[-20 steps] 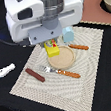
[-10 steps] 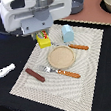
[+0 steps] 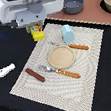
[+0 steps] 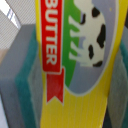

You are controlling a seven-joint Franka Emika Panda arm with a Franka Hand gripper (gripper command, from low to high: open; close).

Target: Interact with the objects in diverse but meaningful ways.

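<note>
Gripper (image 3: pixel 36 27) clenched on the butter box (image 3: pixel 38 33) above the mat's (image 3: pixel 92 61) far-left corner, pads (image 4: pixel 25 85) flanking its long sides for a square hold, with block (image 3: pixel 67 32) just right and sausage (image 3: pixel 35 75) well nearer.

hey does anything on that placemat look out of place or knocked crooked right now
Nothing is spilled or damaged. Mildly odd: the dark brown sausage lies on the mat beside the empty plate, and the fork and knife sit slanted. The butter box is held up in the gripper above the mat's edge.
</note>
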